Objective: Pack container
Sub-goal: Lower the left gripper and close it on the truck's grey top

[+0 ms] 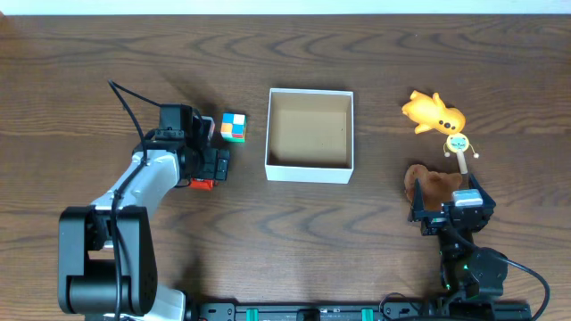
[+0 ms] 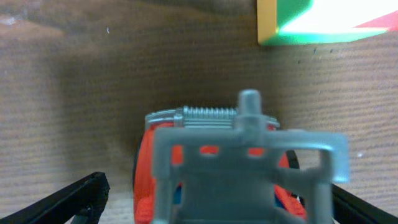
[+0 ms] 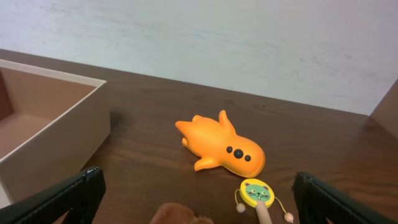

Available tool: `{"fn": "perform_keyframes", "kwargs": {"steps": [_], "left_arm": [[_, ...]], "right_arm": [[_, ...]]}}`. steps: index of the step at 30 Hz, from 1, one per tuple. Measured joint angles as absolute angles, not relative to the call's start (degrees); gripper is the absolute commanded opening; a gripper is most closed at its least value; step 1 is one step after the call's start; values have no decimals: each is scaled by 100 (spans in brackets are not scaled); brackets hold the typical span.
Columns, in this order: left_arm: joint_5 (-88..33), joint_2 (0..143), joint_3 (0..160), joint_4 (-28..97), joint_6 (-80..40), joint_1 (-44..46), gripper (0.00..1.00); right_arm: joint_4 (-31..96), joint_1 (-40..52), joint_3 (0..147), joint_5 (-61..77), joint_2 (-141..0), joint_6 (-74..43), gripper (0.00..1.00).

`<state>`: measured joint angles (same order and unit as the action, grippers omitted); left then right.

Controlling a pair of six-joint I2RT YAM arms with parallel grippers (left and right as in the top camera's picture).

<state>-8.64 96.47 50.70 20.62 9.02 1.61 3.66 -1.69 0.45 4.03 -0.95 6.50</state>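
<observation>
Right, I see the left jaws wide open astride a red-and-grey toy [image 2: 144, 180] and the right jaws wide open just over a brown plush [image 1: 434, 185], gripping nothing. The container [image 1: 310, 171] sits mid-counter [image 1: 89, 53], between both arms.

The table [image 1: 375, 241] is dark brown wood with the grain running from its left edge to its right edge. The container [image 1: 310, 171] sits on it about midway between those edges, its walls square to them. Toward the left edge, just beside the container, lies a small multicoloured cube [image 1: 234, 127]. Nearer the front edge from the cube is a red and grey toy [image 1: 203, 185], partly hidden from above. Toward the right edge lies an orange toy [image 1: 433, 111] on its side. Just in front of it is a little yellow rattle [image 1: 458, 144] with a green cat face. A brown soft thing [image 1: 433, 185] lies nearer the front edge.
</observation>
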Motion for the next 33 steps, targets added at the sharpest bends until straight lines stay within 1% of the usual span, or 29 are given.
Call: {"fn": "perform_keyframes", "kwargs": {"steps": [9, 10, 11, 13, 15, 24, 26, 31, 33], "left_arm": [[-864, 9647, 5070, 2053, 884, 161, 99], [-864, 9644, 5070, 2053, 884, 161, 98], [-864, 9644, 5070, 2053, 882, 161, 95], [-864, 9616, 5070, 2062, 856, 161, 83], [-862, 9542, 5070, 2078, 869, 161, 74], [-862, 8809, 5070, 2073, 862, 161, 76], [-862, 8807, 5070, 2099, 867, 161, 84], [-862, 8807, 5070, 2324, 836, 161, 86], [-862, 8807, 5070, 2401, 858, 161, 98]], "right_arm": [[366, -169, 45, 405, -95, 650, 99], [366, -169, 45, 405, -95, 648, 99], [366, -169, 45, 405, -95, 650, 99], [366, -169, 45, 405, -95, 650, 99], [366, -169, 45, 405, -95, 650, 99], [366, -169, 45, 405, -95, 650, 99], [366, -169, 45, 405, -95, 650, 99], [366, -169, 45, 405, -95, 650, 99], [366, -169, 45, 405, -95, 650, 99]]}}
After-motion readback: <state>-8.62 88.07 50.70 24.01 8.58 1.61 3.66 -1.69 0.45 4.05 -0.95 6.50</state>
